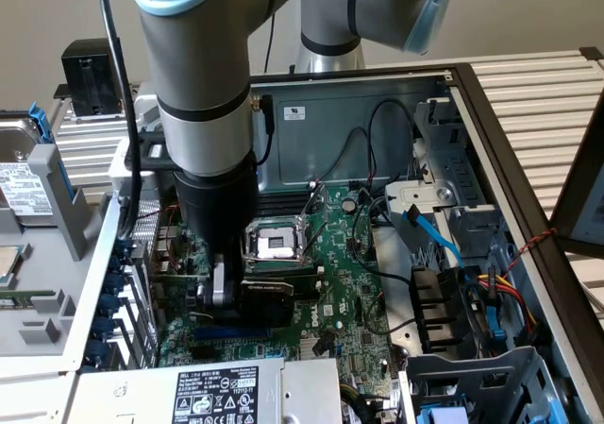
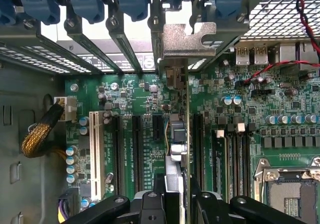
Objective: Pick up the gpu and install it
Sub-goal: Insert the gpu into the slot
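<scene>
**Wrist view: graphics card held on edge over the slots**

Closest to the lens, the gripper has its two black fingers closed on the card, one against each flat face. The card therefore stands on edge between them rather than lying flat. From the jaws its long axis runs straight away toward the back wall of the computer. That line is parallel to the row of black expansion slots on the green motherboard.

The card's thin edge sits between a short slot and a long one. Whatever slot lies directly beneath is hidden by the card itself. I cannot tell whether its contacts have entered a slot or hang just above one.

Farther out, the silver bracket at the card's far end stands against the rear of the case. It is in line with one of the openings under the blue latches.

In the exterior view, the single arm reaches steeply down into the open case. The card's black cooler shows low over the board, just beside the processor socket, on the side nearer the power supply.

As I judge it, everything hinges on that alignment: the card's lower edge square over its slot, and the bracket flush with its opening.
</scene>
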Motion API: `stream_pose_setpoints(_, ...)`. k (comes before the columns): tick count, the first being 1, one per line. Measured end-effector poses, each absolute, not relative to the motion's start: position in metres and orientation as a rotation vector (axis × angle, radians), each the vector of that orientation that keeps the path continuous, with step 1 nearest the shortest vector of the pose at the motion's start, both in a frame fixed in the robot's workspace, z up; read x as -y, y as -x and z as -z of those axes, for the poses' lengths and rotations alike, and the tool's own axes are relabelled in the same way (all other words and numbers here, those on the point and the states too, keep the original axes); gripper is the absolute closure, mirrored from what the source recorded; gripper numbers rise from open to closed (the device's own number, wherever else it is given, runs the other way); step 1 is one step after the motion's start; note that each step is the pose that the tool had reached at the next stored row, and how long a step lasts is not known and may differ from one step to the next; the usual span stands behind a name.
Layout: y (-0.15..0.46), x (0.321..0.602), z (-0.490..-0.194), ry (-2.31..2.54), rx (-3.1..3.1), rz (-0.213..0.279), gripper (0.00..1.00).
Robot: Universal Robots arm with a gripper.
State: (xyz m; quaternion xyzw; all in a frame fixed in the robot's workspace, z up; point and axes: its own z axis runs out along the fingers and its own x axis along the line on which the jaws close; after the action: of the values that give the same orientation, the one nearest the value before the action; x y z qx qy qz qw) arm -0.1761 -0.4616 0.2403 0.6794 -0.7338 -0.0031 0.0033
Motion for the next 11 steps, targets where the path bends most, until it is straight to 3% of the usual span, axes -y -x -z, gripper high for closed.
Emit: stream_pose_setpoints(11, 0.1797, 0.4612, -0.2391, -2.134, 2.307, -0.003, 0.72)
